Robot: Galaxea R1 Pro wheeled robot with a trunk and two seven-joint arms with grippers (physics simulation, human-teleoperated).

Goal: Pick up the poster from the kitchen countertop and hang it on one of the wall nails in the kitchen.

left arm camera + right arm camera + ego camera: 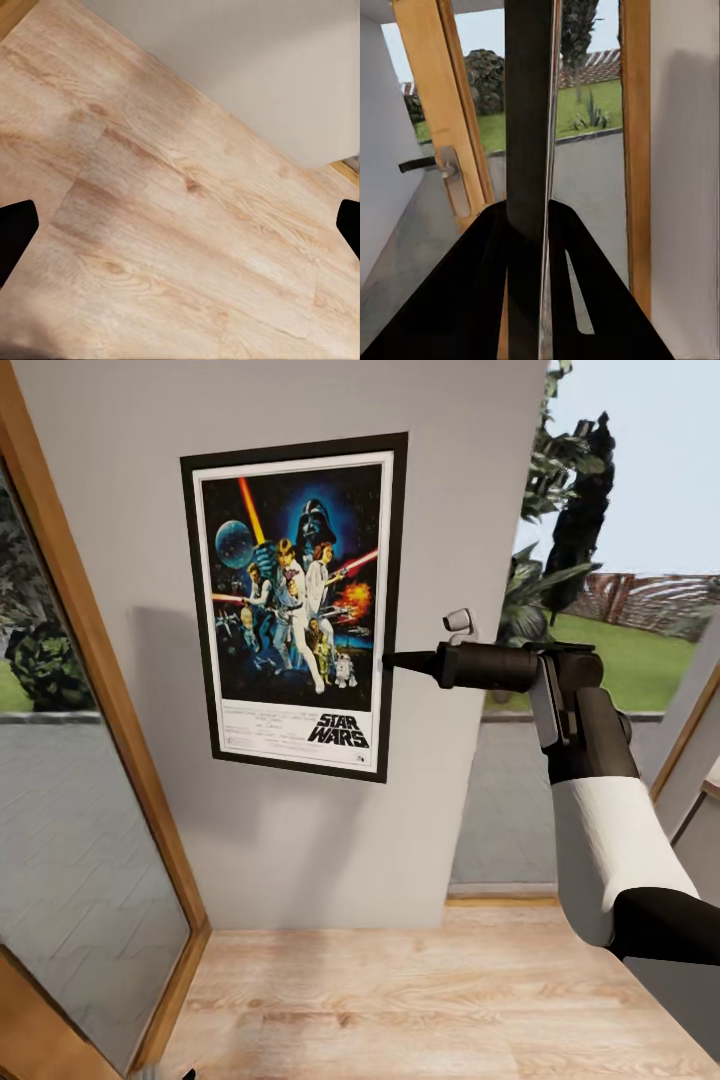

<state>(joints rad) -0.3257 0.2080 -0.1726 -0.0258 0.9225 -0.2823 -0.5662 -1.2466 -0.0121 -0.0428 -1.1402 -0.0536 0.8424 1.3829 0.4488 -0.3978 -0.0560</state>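
The poster is in the air, upright, in front of the grey wall. Right gripper (pixel 392 659) pinches the poster's right edge, jaws closed on the frame. Left gripper (pixel 180 225) over wood floor (pixel 150 247), jaws wide.

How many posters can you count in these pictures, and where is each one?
1. The poster is in the air in front of the grey wall, its right edge pinched by the right gripper; the right wrist view shows that edge between the fingers. None other visible.
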